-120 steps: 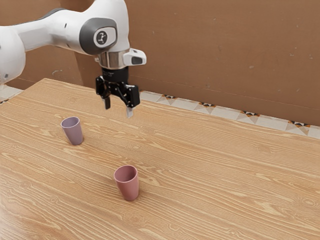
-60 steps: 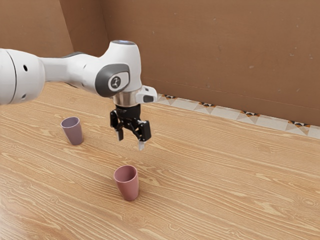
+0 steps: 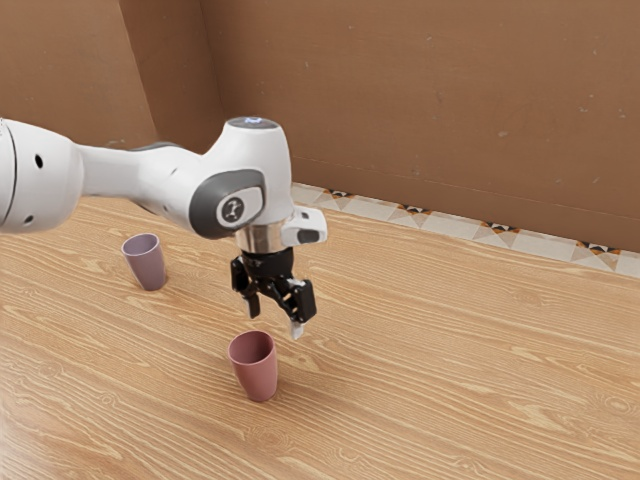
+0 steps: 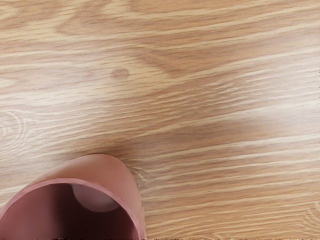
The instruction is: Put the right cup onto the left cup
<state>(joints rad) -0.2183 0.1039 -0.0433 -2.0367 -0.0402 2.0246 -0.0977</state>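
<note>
Black two-finger pincer [image 3: 275,323] hangs with fingers apart near the upright, tapered pink cup [image 3: 259,375]; a tapered purple cup [image 3: 149,267] stands well apart on the wood-grained table [image 3: 450,385].

The pincer [image 3: 275,322] sank nearer the pink cup [image 3: 258,375].

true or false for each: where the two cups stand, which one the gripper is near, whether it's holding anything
1. The purple cup stands upright on the table. True.
2. The pink cup is stacked in the purple cup. False: the two stand apart.
3. The gripper is nearer the pink cup than the purple one. True.
4. The fingers are closed around the pink cup. False: they are open and hold nothing.
5. The pink cup lies on its side. False: it stands upright, mouth up.
</note>
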